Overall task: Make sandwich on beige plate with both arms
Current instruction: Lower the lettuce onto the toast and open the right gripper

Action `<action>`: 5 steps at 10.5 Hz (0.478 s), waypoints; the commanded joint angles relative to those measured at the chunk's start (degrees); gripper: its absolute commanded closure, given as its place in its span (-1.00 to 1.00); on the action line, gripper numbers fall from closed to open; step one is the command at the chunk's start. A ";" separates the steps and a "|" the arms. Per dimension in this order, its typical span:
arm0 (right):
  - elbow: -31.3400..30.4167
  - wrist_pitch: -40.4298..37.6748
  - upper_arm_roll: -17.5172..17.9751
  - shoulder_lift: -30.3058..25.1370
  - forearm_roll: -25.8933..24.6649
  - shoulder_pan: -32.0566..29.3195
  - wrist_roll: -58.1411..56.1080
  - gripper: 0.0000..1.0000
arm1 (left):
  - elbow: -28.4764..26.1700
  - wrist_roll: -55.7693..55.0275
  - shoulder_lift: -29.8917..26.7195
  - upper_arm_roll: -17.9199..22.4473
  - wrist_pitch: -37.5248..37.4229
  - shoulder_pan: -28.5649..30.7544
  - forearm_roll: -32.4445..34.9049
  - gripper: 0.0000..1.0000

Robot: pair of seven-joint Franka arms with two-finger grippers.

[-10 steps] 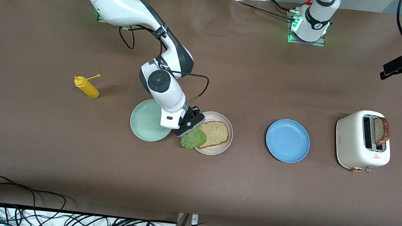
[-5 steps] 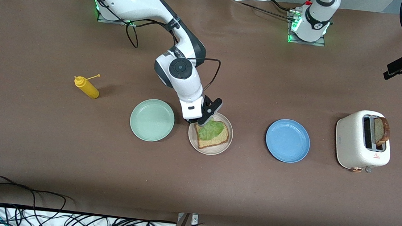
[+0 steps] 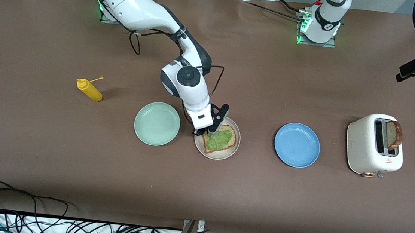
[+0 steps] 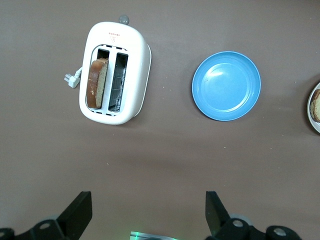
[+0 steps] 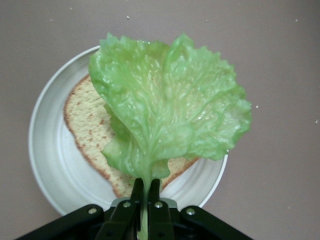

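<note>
right pincer (image 5: 145, 194) — pinched on lettuce leaf (image 5: 167, 107) stem, leaf fanned over bread slice (image 3: 233, 135) on beige plate (image 3: 223, 155) | left pincer (image 4: 145, 212) — spread, waiting above tabletop (image 3: 245, 195) | second slice (image 4: 96, 82) upright in toaster (image 4: 137, 75)

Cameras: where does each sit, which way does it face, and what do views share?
Front: high across the table, facing both arms; right gripper holds lettuce over the beige plate.
Left wrist: above the table, looking down at toaster, blue plate; open left gripper.
Right wrist: looking down at lettuce, bread.
Shared: all show the beige plate.
</note>
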 commanded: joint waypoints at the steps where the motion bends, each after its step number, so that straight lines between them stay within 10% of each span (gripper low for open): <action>1: 3.84 0.18 0.11 2.64 -1.38 0.36 -1.17 1.00 | 1.73 0.24 0.95 -0.30 -1.19 0.38 1.06 -1.00; 2: 3.93 0.18 0.11 2.73 -1.29 0.63 -0.91 0.81 | 1.73 0.24 0.95 -0.30 -1.19 0.47 1.06 -1.00; 3: 3.93 0.18 0.11 2.64 -1.20 0.63 -0.38 -0.34 | 1.73 0.24 0.95 -0.30 -1.19 0.47 1.06 -1.00; 4: 3.93 0.18 0.11 2.64 -1.20 0.63 -0.38 -0.99 | 1.73 0.24 0.95 -0.30 -1.19 0.47 1.06 -1.00; 5: 3.93 0.09 0.11 2.64 -1.20 0.63 -0.38 -1.00 | 1.73 0.24 0.95 -0.30 -1.19 0.47 1.06 -1.00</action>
